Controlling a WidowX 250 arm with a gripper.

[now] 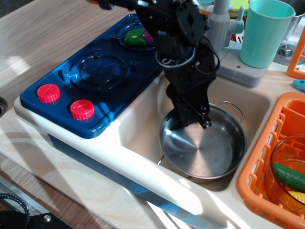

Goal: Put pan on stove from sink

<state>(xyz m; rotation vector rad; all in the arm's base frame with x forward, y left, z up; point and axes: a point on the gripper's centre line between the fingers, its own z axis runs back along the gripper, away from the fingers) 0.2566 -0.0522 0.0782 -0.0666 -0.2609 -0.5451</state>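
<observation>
The shiny steel pan with wire loop handles sits in the cream-white sink, filling most of the basin. My black gripper reaches down at the pan's back-left rim, and its fingers look closed on that rim. The pan looks slightly raised and tilted. The dark blue stove is to the left, with two red knobs. Its near burner is bare. The arm hides part of the far burner.
A green and purple toy vegetable lies on the far burner. The grey faucet and a teal cup stand behind the sink. An orange dish rack at the right holds a glass bowl with toy food.
</observation>
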